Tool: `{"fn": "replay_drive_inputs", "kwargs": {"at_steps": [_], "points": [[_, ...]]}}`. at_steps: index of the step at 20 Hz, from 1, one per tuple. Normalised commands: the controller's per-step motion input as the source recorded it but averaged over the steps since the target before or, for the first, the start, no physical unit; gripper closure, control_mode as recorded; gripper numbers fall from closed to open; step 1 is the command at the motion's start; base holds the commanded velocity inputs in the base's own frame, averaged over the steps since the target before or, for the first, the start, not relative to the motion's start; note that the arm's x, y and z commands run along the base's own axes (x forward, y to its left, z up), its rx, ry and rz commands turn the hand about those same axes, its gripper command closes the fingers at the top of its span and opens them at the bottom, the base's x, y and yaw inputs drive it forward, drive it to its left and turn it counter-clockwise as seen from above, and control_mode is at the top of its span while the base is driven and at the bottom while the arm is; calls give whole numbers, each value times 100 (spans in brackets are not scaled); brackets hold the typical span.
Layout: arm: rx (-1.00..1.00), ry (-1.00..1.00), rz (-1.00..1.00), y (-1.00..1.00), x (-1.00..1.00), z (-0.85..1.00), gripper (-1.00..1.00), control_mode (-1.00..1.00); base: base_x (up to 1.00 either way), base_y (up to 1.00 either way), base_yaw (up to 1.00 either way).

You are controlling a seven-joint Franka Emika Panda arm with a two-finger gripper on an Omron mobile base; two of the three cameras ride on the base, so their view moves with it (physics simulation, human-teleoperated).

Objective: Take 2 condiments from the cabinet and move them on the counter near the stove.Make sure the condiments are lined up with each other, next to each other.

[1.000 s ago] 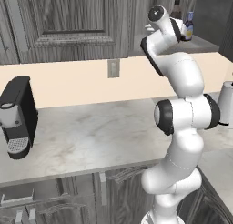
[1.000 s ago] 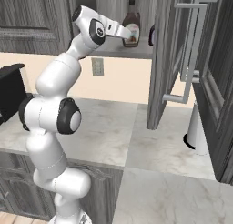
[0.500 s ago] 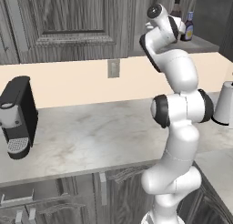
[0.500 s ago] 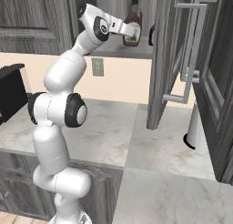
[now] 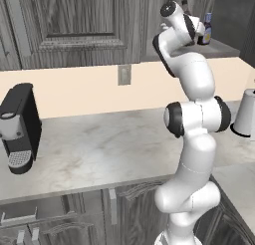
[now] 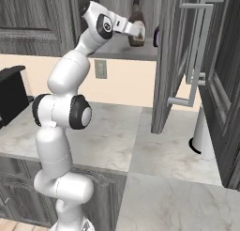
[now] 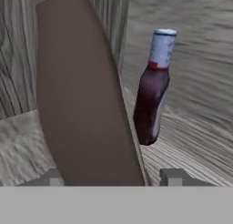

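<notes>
The brown bottle (image 7: 86, 100) is standing on the cabinet shelf (image 6: 119, 50), looming so close in the hand view that its top and base are cut off; in the right base view its neck and much of its body are showing by the gripper (image 6: 138, 32). The finger tips (image 7: 175, 176) are sitting on either side of its smooth, rounded belly, but whether they are pressing on it I cannot tell. Just beside it the small purple bottle (image 7: 152, 89), with white label and pale cap, is standing upright on the grey wood-grain shelf. Below, the marbled counter (image 5: 109, 149) is carrying a black coffee machine (image 5: 19, 129).
</notes>
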Motion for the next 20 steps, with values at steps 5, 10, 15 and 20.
{"fn": "replay_drive_inputs", "kwargs": {"at_steps": [5,10,15,20], "points": [[0,0,-8,-40,-26,-6,100,-100,0,0,0],[-4,-2,-3,-13,-7,-19,100,-100,0,0,0],[-12,-26,0,1,-15,-38,100,-100,0,0,0],[-5,-41,3,2,-74,-2,100,-100,0,0,0]]}}
